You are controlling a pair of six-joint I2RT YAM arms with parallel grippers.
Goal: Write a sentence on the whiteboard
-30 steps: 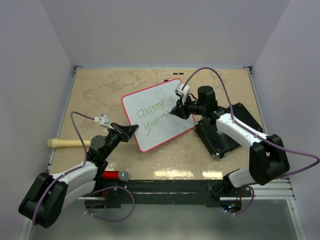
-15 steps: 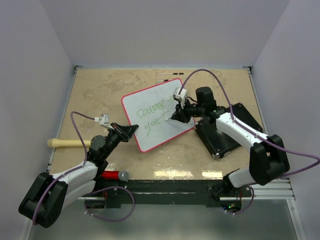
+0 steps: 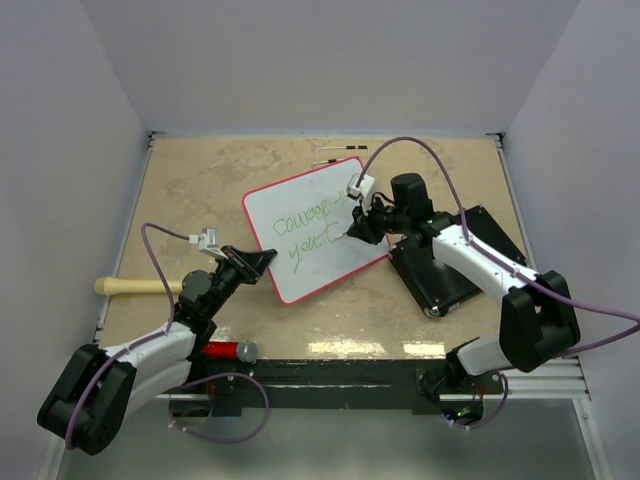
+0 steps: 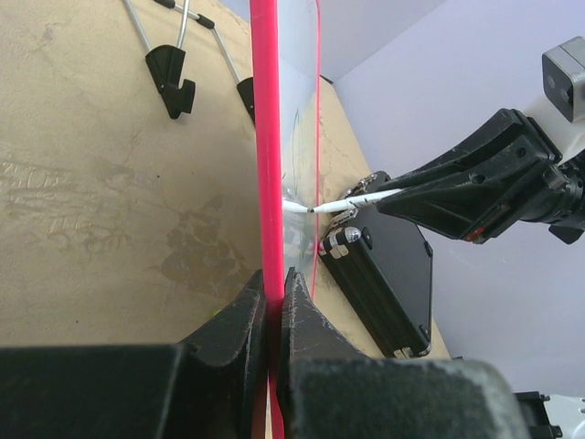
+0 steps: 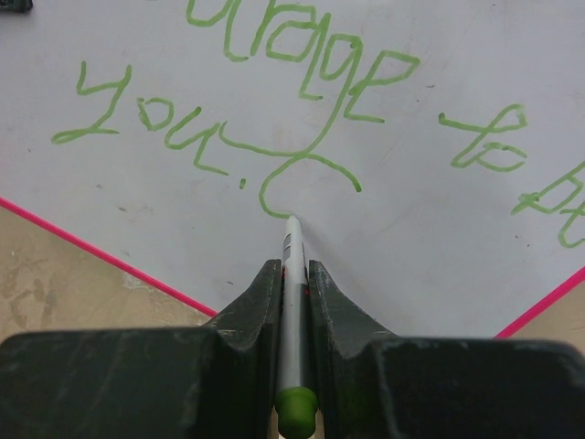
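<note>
Two grippers busy: L gripper (image 4: 274, 279) clamps red-rimmed glossy white whiteboard (image 3: 310, 235) by edge; R gripper (image 5: 292, 267) grips white green-capped marker (image 5: 291, 247), tip on board. Black rectangular pad (image 3: 432, 278) beside, under R arm (image 3: 480, 262).

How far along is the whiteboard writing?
Done: green words reading roughly "courage to" and "you" sit on the glossy white red-rimmed whiteboard. In hand: right gripper holds the white green-capped marker, tip on a curved stroke; left gripper clamps the board's edge. Left: finishing the sentence; its end isn't evident.
</note>
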